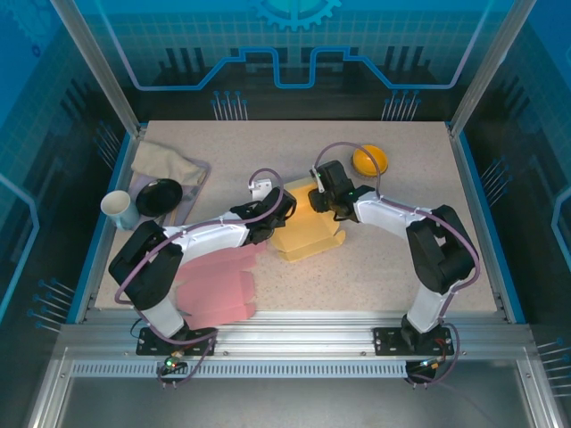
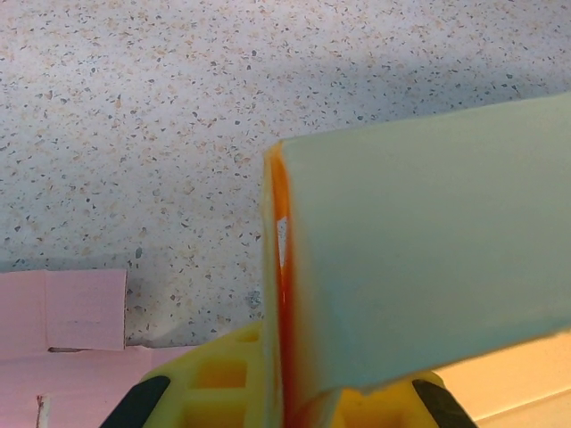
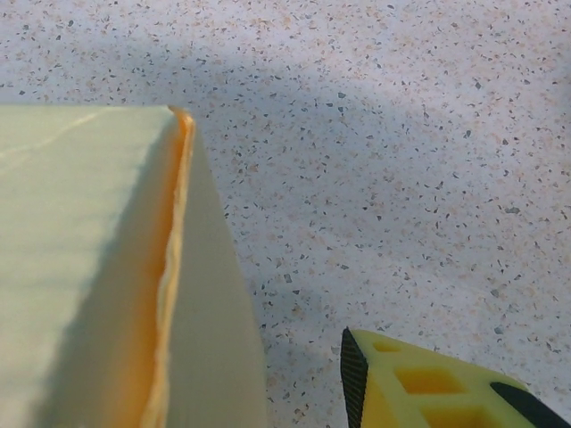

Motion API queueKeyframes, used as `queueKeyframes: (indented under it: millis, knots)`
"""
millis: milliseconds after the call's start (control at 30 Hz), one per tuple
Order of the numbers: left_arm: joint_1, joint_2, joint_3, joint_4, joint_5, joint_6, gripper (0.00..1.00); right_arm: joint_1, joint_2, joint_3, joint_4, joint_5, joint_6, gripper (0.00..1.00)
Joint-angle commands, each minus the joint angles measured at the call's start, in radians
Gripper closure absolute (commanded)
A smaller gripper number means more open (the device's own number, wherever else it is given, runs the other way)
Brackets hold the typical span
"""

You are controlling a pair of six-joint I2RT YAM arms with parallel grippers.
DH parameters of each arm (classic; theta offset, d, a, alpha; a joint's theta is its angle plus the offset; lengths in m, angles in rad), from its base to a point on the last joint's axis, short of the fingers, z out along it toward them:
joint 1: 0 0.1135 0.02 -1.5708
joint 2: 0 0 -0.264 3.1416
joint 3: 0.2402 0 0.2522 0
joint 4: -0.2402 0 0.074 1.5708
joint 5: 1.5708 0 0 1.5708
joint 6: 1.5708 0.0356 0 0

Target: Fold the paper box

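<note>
Left pincer point(image 2: 285, 403) noted clamped on an upright wall of the paper box point(image 2: 419, 267); the wall's edge is seen running down between the two yellow fingers point(image 2: 223, 383) in the left wrist view. From above, this pincer is placed at the box's left side, its arm stretched across a flat pink card point(image 1: 219, 285) laid at the near left of the counter point(image 1: 401, 259).

Right pincer point(image 1: 318, 201) found at the box's far right corner. In the right wrist view one yellow finger point(image 3: 410, 388) is seen clear of the box wall, speckled counter showing between them; the jaws are judged apart, nothing gripped. The second finger is hidden behind the wall.

Paper box, pale yellow, located mid-counter between the two pincers, partly raised, near side resting flat on the surface.

Also recorded: an orange-yellow bowl point(image 1: 369, 160) behind the right pincer, well apart from the box. At far left, a pale cup point(image 1: 119, 208), a black dish point(image 1: 159, 196) just beside it, and a beige cloth point(image 1: 165, 162) behind the dish.
</note>
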Motion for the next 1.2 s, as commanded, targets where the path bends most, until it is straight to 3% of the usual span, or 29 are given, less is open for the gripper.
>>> queueKeyframes:
  millis: [0,100,200,300,600,767,1000,1167]
  knots:
    - [0.009,0.001,0.024,-0.07,-0.05,-0.024,0.98,-0.034,0.037,-0.005,-0.011,0.089,0.003,0.64]
    - [0.01,-0.002,0.022,-0.076,-0.055,-0.023,0.98,-0.034,0.046,0.02,-0.103,0.25,0.05,0.77]
    - [0.009,0.0,0.017,-0.075,-0.058,-0.025,0.98,-0.011,0.046,0.034,-0.154,0.389,0.062,0.77]
    - [0.01,0.013,0.019,-0.076,-0.063,-0.028,0.98,0.029,0.031,0.026,-0.122,0.41,0.04,0.75]
    - [0.022,0.031,0.015,-0.065,-0.078,-0.014,0.98,0.02,-0.127,-0.033,-0.033,0.138,0.059,0.57]
    - [0.027,0.045,0.012,-0.017,-0.081,0.032,0.98,-0.009,-0.229,-0.017,-0.107,-0.068,0.038,0.52]
    - [0.029,0.093,0.025,0.051,-0.075,0.084,0.98,-0.035,-0.296,0.058,-0.23,-0.162,0.044,0.47]
    - [0.029,0.076,-0.064,0.241,-0.071,0.143,0.98,-0.067,-0.223,0.165,-0.279,-0.178,0.077,0.46]
